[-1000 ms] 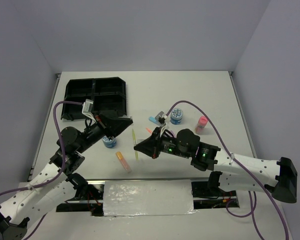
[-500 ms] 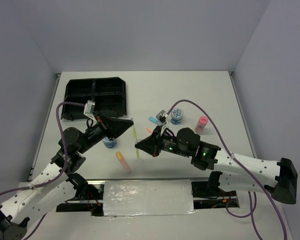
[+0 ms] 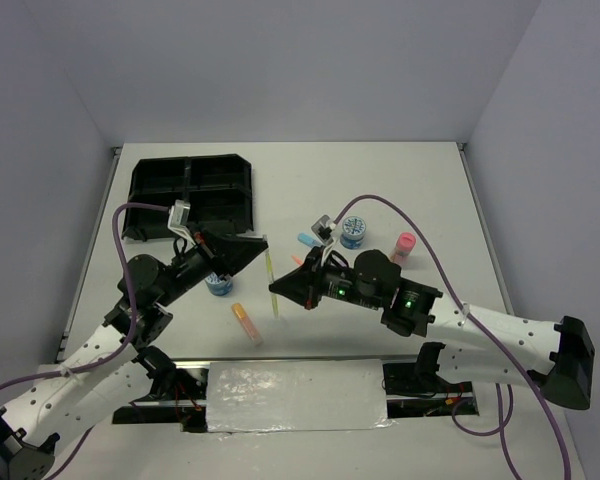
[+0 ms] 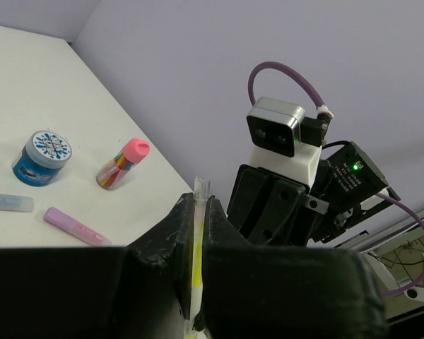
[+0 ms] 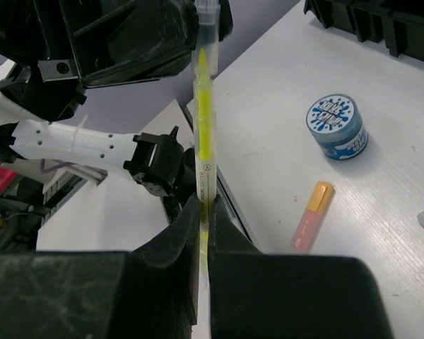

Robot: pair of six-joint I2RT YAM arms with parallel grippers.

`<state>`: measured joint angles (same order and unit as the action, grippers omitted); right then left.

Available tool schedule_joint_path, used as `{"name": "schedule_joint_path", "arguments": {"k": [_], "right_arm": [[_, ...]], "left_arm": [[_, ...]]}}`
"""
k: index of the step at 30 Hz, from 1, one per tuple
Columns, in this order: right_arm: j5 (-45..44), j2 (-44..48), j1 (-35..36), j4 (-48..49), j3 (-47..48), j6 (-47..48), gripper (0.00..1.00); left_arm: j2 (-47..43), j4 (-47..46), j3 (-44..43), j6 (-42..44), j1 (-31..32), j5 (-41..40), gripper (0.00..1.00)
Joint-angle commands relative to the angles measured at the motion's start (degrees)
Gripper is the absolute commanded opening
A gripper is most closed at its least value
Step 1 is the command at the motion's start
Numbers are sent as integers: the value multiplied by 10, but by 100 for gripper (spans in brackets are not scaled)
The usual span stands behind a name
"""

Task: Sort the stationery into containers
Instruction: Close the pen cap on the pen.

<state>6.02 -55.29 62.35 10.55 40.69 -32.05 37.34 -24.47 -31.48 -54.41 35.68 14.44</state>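
Between arms: yellow pen [image 3: 269, 270] lies near-far, left claw [image 3: 262, 243] clamping far end, right claw [image 3: 276, 291] clamping near end; tray [image 3: 160, 180] far-left.

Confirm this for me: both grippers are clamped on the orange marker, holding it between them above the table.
Not orange. The left gripper and the right gripper are clamped on the yellow marker, holding it between them above the table, as the right wrist view shows. The orange marker lies loose on the table.
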Motion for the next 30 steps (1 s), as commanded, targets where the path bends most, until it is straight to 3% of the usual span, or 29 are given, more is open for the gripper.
{"name": "schedule_joint_path", "arguments": {"k": [1, 30], "right_arm": [[2, -4, -6, 33, 33, 4, 0], [21, -11, -31, 33, 75, 9, 0]], "left_arm": [[-4, -26, 6, -3, 0, 9, 0], [-6, -21, 25, 45, 0, 54, 0]]}}
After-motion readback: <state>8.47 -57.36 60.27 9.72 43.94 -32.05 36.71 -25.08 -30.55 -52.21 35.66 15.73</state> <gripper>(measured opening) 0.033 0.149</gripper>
